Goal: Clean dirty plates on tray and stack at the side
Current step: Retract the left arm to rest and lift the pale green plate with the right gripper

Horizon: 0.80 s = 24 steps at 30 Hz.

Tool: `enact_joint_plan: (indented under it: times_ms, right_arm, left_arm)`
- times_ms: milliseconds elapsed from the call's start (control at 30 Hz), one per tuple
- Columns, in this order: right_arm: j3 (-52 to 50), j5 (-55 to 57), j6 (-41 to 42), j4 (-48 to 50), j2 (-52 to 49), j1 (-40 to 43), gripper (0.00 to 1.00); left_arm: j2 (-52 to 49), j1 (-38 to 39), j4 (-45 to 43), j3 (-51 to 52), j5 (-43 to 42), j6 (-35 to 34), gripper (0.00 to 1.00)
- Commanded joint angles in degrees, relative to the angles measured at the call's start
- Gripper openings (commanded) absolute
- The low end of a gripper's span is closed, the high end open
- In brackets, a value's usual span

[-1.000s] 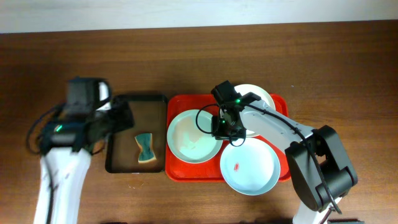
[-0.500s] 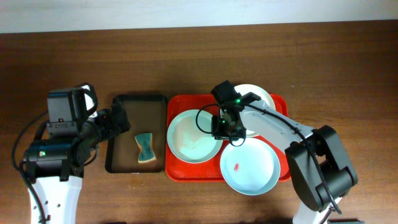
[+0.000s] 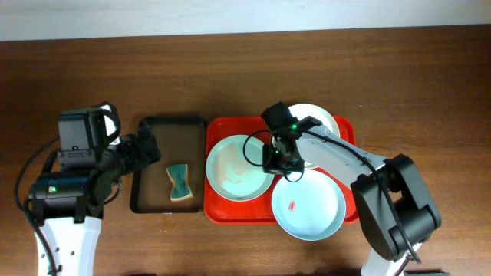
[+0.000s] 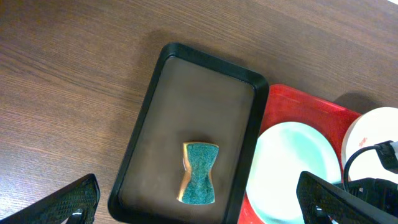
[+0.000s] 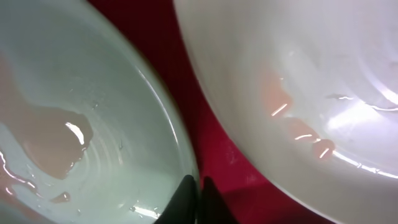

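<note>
— Where do the dishes sit?
— All on the red tray (image 3: pixel 217 211): mint plate (image 3: pixel 234 172) left, white plate (image 3: pixel 321 121) behind, blue plate (image 3: pixel 311 211) in front.
— And the jaws?
— On the left gripper (image 3: pixel 147 148) they gape wide by the brown tray (image 4: pixel 199 106); on the right gripper (image 5: pixel 194 186) they're pinched shut at the mint plate's rim.

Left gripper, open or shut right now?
Open. In the left wrist view the left gripper has its fingers far apart at the lower corners, nothing between them, above the sponge in the black-rimmed tray.

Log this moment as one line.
left tool: open, near brown tray holding sponge | right tool: shut on mint plate rim | white plate, blue plate: on red tray
</note>
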State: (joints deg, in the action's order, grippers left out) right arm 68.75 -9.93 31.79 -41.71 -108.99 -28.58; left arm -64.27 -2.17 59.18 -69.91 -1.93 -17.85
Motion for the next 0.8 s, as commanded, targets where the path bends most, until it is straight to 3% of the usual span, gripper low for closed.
enact_joint_plan:
  times_ms: [0, 167, 533, 667, 767]
  right_arm:
    - [0.4, -2.2, 0.0, -0.2, -0.3, -0.2, 0.04]
    - [5.4, -7.0, 0.0, -8.4, 2.3, 3.6, 0.04]
    - [6.7, -8.8, 0.0, -11.6, 9.2, 3.8, 0.04]
    - [9.6, -8.7, 0.9, -9.2, 9.2, 1.7, 0.04]
    - [10.0, -5.9, 4.1, -2.1, 9.2, -1.1, 0.04]
  left_arm:
    - [0.1, -0.3, 0.1, -0.5, -0.2, -0.6, 0.99]
    - [0.1, -0.3, 0.1, -0.5, -0.2, -0.6, 0.99]
    - [0.1, -0.3, 0.1, -0.5, -0.2, -0.6, 0.99]
    - [0.1, -0.3, 0.1, -0.5, -0.2, -0.6, 0.99]
    - [0.1, -0.3, 0.1, -0.5, -0.2, -0.6, 0.99]
